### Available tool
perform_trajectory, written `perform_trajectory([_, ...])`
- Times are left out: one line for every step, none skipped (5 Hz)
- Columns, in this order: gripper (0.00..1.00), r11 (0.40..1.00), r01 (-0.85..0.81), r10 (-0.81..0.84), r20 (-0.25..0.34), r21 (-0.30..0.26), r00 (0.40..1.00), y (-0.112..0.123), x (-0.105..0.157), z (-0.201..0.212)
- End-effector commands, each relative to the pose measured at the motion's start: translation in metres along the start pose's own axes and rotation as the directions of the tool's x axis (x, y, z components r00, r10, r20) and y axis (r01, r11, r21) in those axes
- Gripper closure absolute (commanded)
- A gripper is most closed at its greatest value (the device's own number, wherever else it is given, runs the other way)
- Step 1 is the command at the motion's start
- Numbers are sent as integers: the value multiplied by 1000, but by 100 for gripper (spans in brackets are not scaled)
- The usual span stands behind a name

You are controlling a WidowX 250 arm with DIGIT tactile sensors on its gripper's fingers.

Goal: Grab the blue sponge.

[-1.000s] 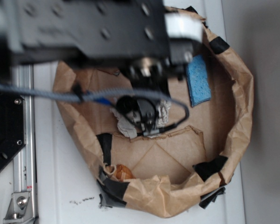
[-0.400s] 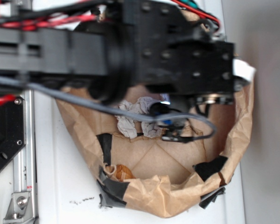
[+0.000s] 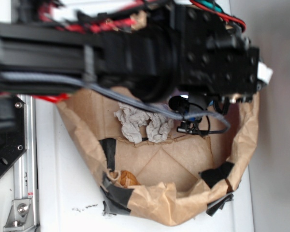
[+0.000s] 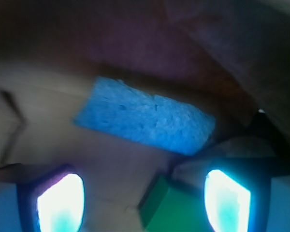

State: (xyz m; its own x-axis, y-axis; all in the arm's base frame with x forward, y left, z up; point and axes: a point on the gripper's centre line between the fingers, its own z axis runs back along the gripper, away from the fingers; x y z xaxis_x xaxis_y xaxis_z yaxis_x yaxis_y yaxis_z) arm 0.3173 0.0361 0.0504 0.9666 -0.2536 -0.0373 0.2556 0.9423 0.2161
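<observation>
In the wrist view the blue sponge (image 4: 146,121) lies flat on the brown paper floor (image 4: 53,121), its long side running from upper left down to lower right, its pitted surface blurred. It sits ahead of the gripper (image 4: 144,205), whose two fingers are spread wide apart at the lower corners of the view, the left fingertip (image 4: 60,203) and the right one both glowing bright, with nothing between them touching either. A green block (image 4: 171,208) shows at the bottom edge between the fingers, just below the sponge's lower right end; whether the two touch cannot be told. In the exterior view the black arm (image 3: 135,53) stretches across the top of a crumpled brown paper basin (image 3: 150,203) patched with black tape (image 3: 108,152), and it hides the sponge completely. A crumpled white paper wad (image 3: 142,124) lies on the basin floor, just left of the wrist camera and its cable loop (image 3: 203,123). A small orange-brown object (image 3: 126,178) rests near the lower left wall.
</observation>
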Motion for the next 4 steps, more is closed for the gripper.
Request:
perform_trajectory([0,1000,11,-12,64,23,998,4,9,17])
perform_trajectory([0,1000,11,-12,64,23,998,4,9,17])
perform_trajectory([0,1000,11,-12,64,23,998,4,9,17])
perform_trajectory([0,963,237,-250,95,127,964,-11,1,12])
